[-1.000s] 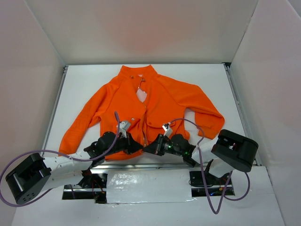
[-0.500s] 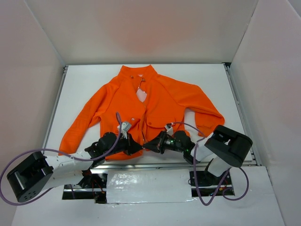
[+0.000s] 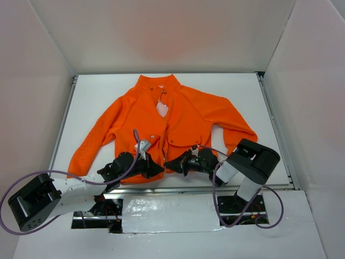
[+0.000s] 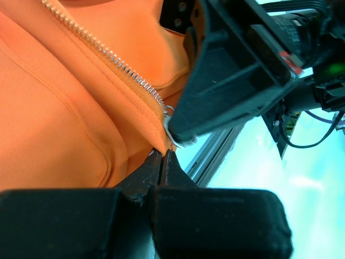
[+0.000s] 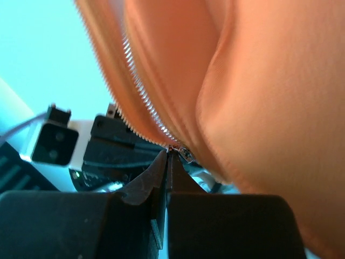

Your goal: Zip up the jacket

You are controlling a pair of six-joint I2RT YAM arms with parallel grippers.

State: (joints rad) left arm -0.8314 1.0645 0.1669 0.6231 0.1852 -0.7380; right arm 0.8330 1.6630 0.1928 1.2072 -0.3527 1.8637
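Note:
The orange jacket point(image 3: 183, 116) lies flat on the white table, collar at the far side, with its pale zipper running down the middle to the near hem. Both grippers meet at that hem's centre. My left gripper point(image 3: 160, 169) is shut on the jacket's bottom edge point(image 4: 156, 141) just below the zipper teeth point(image 4: 118, 62), its tips point(image 4: 162, 155) pressed together on the fabric. My right gripper point(image 3: 167, 164) is shut at the zipper's lower end point(image 5: 168, 152), and the small metal slider point(image 5: 186, 156) sits right at its tips. Zipper teeth point(image 5: 137, 81) rise from there.
White walls enclose the table point(image 3: 108, 91) on three sides. A metal rail point(image 3: 161, 189) runs along the near edge just under the hem, with a shiny taped strip point(image 3: 172, 208) on its near side. Purple cables point(image 3: 32, 181) loop from both arms.
The right arm's elbow link has swung left and in toward the jacket, and its gripper has edged up the zipper, away from the left gripper. The left arm and the jacket have barely moved.

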